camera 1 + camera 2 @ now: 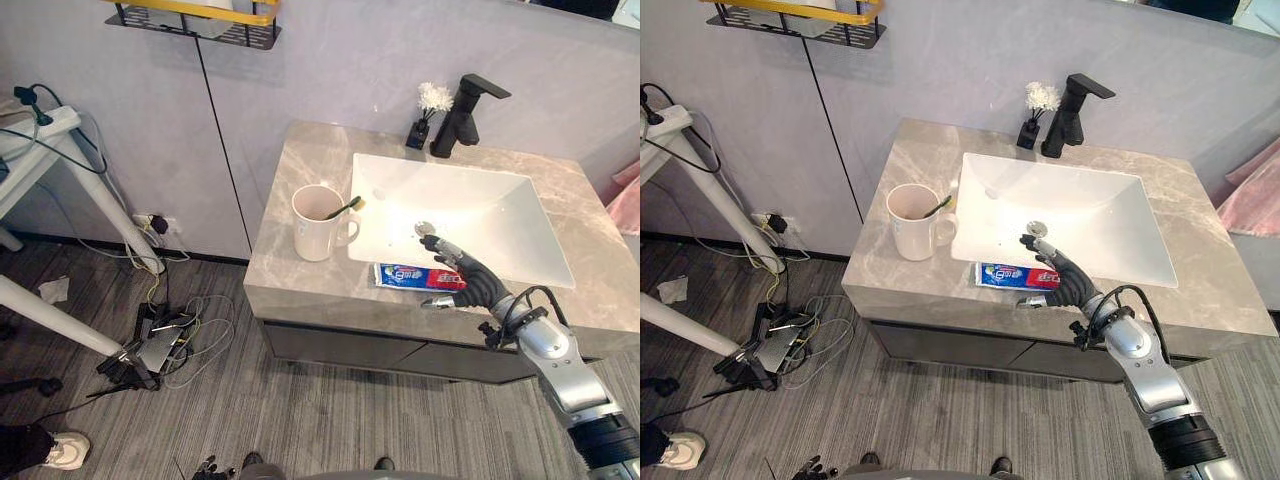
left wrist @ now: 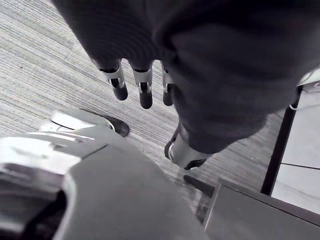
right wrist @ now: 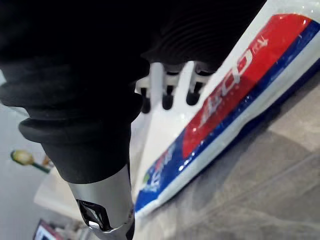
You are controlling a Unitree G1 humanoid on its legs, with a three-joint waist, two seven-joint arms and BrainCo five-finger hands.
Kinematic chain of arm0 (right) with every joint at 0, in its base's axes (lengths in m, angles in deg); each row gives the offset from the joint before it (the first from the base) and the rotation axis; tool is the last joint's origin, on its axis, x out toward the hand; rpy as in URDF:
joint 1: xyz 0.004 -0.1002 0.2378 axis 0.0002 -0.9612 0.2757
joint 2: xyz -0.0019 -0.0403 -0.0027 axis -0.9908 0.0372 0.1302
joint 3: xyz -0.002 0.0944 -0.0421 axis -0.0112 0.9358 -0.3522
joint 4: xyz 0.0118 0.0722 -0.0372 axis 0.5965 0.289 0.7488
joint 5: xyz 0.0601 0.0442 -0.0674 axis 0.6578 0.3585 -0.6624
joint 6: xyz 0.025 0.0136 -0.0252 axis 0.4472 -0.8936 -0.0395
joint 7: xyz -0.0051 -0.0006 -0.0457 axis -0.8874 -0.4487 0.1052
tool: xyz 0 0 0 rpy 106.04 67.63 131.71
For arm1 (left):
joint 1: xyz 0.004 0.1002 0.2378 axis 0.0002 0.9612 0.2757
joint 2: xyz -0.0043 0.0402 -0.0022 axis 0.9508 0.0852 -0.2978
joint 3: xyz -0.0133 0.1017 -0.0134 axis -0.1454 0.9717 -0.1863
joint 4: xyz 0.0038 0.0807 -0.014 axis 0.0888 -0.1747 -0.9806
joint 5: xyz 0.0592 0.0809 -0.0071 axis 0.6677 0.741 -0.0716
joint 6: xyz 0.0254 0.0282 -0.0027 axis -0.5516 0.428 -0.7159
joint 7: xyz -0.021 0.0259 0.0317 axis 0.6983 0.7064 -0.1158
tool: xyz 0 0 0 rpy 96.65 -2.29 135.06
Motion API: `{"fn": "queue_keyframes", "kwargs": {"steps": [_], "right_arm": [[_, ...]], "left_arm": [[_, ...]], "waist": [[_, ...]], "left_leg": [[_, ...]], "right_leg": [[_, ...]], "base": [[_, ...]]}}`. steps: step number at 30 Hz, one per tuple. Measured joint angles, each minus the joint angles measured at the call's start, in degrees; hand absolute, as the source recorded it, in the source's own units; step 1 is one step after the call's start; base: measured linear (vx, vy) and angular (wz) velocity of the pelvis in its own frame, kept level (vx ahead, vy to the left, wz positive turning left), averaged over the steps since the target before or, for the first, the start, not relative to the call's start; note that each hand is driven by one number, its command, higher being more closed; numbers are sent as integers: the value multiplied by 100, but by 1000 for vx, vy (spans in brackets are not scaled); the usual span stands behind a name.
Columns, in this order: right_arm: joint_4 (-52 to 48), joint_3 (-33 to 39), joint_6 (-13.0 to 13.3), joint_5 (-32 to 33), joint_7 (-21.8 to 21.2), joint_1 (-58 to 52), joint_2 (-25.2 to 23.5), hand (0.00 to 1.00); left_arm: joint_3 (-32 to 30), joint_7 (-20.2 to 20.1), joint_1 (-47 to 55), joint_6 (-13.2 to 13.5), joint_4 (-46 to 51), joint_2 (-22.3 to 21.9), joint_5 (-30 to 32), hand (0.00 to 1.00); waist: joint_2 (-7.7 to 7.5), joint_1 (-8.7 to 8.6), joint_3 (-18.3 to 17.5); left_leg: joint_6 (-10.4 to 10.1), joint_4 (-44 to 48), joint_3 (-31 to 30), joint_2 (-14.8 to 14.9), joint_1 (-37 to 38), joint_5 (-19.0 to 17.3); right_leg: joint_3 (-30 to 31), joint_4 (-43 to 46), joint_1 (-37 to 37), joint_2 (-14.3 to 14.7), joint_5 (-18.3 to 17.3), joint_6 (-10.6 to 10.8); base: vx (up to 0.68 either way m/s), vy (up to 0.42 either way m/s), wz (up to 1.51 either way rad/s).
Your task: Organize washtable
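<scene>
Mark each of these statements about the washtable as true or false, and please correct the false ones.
1. The toothpaste tube lies flat on the counter, at the front rim of the sink. True.
2. The mug is empty. False: a toothbrush stands in it.
3. The right hand is at the tube's right end, with its fingers straight. True.
4. The faucet is white. False: it is black.
5. The left hand holds the mug. False: it hangs over the floor and holds nothing.
</scene>
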Motion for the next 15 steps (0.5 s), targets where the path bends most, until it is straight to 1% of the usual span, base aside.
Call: {"fn": "queue_keyframes", "kwargs": {"steps": [7, 11, 15], "right_arm": [[220, 0, 26, -14, -30, 201, 274, 0], [358, 12, 25, -26, 106, 311, 462, 0], [362, 22, 25, -44, 187, 364, 485, 0]], "left_arm": [[153, -57, -4, 99, -27, 44, -104, 0], [195, -56, -1, 102, -32, 55, -107, 0], [195, -56, -1, 103, -58, 55, -110, 0]], "waist": [[2, -9, 59], [9, -14, 62], [10, -14, 62]], "left_leg": [[-2, -28, 40, -20, -95, 84], [-1, -40, 66, -20, -75, 97], [3, -49, 112, -22, -82, 108]], "right_leg": [[52, -62, -117, -9, 92, 14], [77, -69, -125, -9, 133, -5], [151, -72, -184, -9, 163, -28]], "base": [[-36, 8, -4], [-23, 5, -4], [-20, 7, -9]]}}
